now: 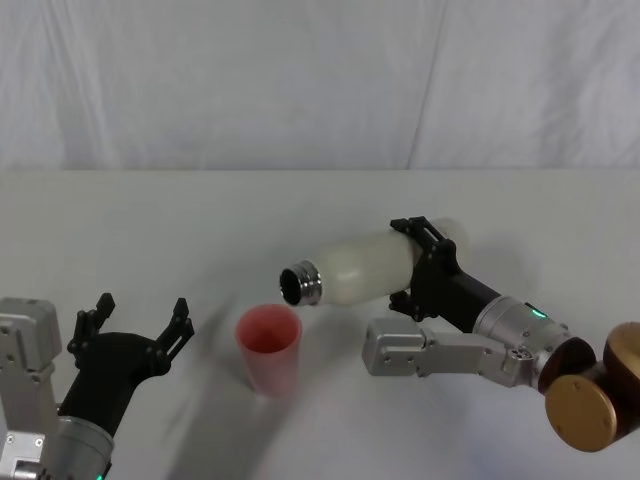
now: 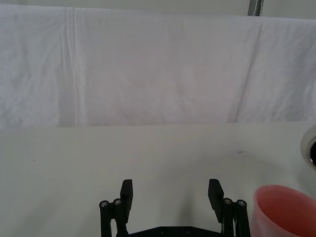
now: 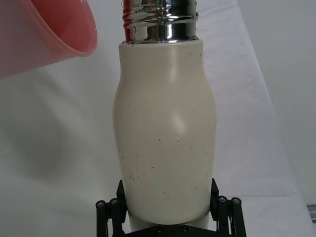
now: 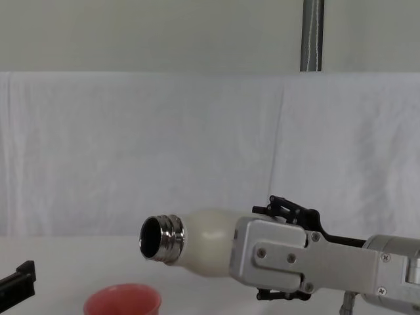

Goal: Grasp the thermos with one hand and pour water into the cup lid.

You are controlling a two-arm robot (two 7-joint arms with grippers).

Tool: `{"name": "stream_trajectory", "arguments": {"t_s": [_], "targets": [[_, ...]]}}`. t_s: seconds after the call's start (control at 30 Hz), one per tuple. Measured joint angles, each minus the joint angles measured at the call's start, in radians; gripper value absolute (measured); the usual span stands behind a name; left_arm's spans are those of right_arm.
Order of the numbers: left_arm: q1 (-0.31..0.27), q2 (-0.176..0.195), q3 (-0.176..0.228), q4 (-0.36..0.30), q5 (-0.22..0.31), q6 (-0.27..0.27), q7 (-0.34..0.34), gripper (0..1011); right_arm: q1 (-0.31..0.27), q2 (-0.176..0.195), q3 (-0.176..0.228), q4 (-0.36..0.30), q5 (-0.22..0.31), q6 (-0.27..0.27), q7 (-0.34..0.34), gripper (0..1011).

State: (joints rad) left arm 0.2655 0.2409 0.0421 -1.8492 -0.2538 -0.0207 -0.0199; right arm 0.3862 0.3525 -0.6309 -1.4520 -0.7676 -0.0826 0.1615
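My right gripper (image 1: 420, 268) is shut on the base end of the cream-white thermos (image 1: 368, 266), which lies tipped nearly flat above the table. Its open steel neck (image 1: 301, 284) points left, just above and right of the pink cup lid (image 1: 269, 346). In the chest view the thermos (image 4: 203, 249) hangs with its mouth above the cup lid (image 4: 123, 300). From the right wrist, the thermos (image 3: 165, 133) runs up from the fingers (image 3: 109, 210), its neck beside the cup lid (image 3: 47, 32). My left gripper (image 1: 140, 325) sits open to the left of the cup lid (image 2: 285, 210).
A white cloth covers the table (image 1: 200, 220) and hangs as a backdrop behind it. A grey vertical pole (image 4: 312, 36) stands beyond the backdrop. Bare table lies behind the cup lid and to its left.
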Motion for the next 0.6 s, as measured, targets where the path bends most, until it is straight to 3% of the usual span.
{"name": "stream_trajectory", "arguments": {"t_s": [0.6], "targets": [[0.0,0.0,0.0,0.0,0.0,0.0,0.0,1001,0.032,0.002,-0.025,0.018,-0.023,-0.01,-0.007,950]]}}
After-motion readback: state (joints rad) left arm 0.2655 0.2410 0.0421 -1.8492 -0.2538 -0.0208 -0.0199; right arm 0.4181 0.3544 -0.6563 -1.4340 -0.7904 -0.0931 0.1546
